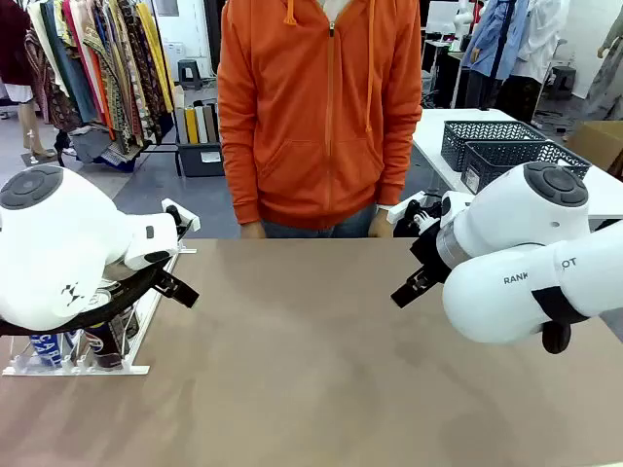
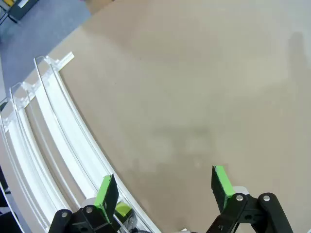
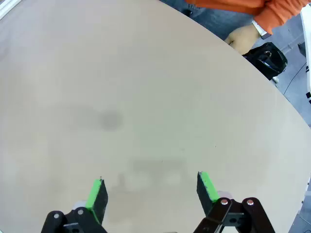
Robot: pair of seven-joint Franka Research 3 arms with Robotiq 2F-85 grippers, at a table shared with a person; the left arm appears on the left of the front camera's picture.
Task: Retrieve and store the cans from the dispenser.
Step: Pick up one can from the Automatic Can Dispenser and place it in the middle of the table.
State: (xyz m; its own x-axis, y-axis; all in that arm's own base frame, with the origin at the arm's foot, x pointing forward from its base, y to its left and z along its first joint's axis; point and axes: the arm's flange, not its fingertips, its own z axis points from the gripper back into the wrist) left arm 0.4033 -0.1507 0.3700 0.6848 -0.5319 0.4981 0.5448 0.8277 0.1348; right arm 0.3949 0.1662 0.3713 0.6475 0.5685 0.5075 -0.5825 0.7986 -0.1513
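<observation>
Dispenser (image 1: 83, 368) at the left side of the table (image 1: 321, 389), on the robot's left, largely hidden behind the left arm's white housing in the front view. Cans (image 1: 44, 348) stand at its front stop: a blue one with white lettering and a dark one beside it, both partly covered by the arm. In the left wrist view the white lanes curve along the picture's left side. A yellow-green patch with a silver rim shows low down behind one pad — possibly a can top, cannot tell.

Left gripper (image 2: 164, 180): jaws spread wide, nothing between the green pads, above bare tabletop just beside the dispenser's inner rail.

Right gripper (image 3: 151, 184): spread the same way and empty, over bare tabletop on the robot's right — well apart from the dispenser.

Person in orange hoodie (image 1: 321, 117) at the far edge, centre, with both hands (image 3: 243, 36) at the table's edge. Two dark mesh baskets (image 1: 506, 146) on a white side table (image 1: 433, 131) beyond the right arm.
</observation>
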